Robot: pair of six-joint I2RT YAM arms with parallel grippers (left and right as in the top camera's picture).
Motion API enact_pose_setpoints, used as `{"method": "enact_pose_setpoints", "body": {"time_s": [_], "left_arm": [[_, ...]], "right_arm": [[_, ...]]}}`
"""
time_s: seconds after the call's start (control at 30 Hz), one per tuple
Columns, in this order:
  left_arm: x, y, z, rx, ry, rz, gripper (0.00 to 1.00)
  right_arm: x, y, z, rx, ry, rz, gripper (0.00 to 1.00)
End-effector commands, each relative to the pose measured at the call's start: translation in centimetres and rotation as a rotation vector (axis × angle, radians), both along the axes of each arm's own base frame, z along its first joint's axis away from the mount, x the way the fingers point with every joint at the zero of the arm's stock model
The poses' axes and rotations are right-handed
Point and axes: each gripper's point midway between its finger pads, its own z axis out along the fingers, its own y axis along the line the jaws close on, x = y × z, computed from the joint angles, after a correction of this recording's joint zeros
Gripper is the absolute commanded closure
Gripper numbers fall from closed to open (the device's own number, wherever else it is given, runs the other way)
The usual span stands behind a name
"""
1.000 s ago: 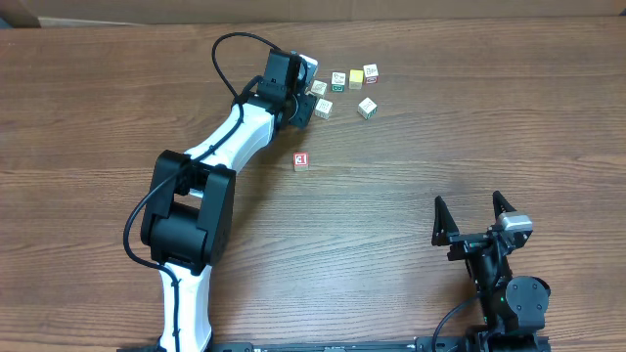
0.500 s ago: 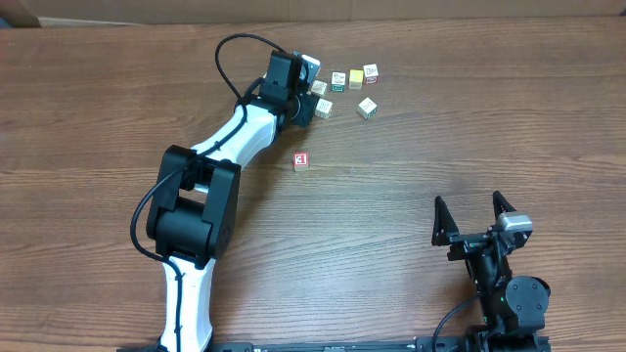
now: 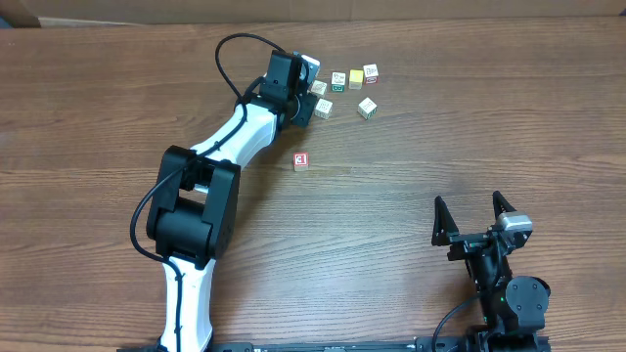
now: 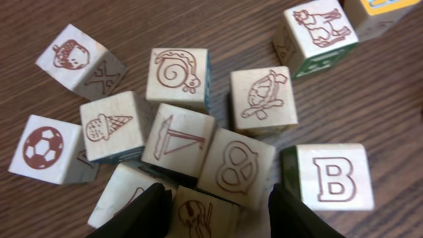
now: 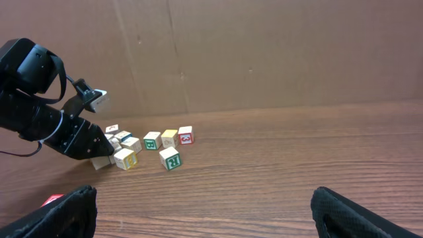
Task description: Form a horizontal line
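Observation:
No straight row of cubes shows. One red-faced cube (image 3: 300,160) with a white mark stands alone on the table, also low left in the right wrist view (image 5: 53,198). My left gripper (image 3: 303,98) is down over the left end of the irregular bunch of cubes (image 3: 338,80). In the left wrist view it (image 4: 218,192) is open, its fingers straddling a pale cube with a brown drawing (image 4: 198,215), with a gap on the right side. My right gripper (image 3: 469,203) is open and empty at the front right, far from the cubes (image 5: 203,193).
Pale picture cubes crowd tightly around the left fingers: a pretzel cube (image 4: 236,168), a B cube (image 4: 334,177), a soccer-ball cube (image 4: 43,149). Looser yellow and green-lettered cubes (image 3: 367,108) lie to the right. A cardboard wall (image 5: 264,53) backs the table.
The left arm's elbow has shifted slightly; its gripper stays over the bunch. The cubes and the right arm have not moved.

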Motion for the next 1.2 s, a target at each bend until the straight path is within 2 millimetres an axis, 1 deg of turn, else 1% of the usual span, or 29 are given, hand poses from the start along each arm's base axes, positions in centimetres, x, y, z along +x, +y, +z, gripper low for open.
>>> {"method": "enact_pose_setpoints", "body": {"time_s": [0.0, 0.2, 0.5, 0.7, 0.83, 1.17], "left_arm": [[-1.29, -0.09, -0.72, 0.01, 0.048, -0.015, 0.54], [-2.05, 0.18, -1.23, 0.025, 0.085, -0.015, 0.53], [-1.65, -0.08, -0.72, 0.004, 0.072, 0.002, 0.51], [-1.55, -0.12, -0.65, 0.003, 0.067, 0.001, 0.55], [-1.55, -0.12, -0.65, 0.003, 0.067, 0.001, 0.6], [-1.57, -0.3, -0.51, -0.005, 0.066, 0.007, 0.64]], "right_arm": [[0.04, -0.27, -0.25, -0.007, -0.002, -0.014, 0.0], [0.04, -0.27, -0.25, -0.007, -0.002, -0.014, 0.0], [0.04, -0.27, -0.25, -0.007, -0.002, -0.014, 0.0], [0.04, -0.27, -0.25, -0.007, -0.002, -0.014, 0.0], [0.04, -0.27, -0.25, -0.007, -0.002, -0.014, 0.0], [0.04, -0.27, -0.25, -0.007, -0.002, -0.014, 0.0]]}}
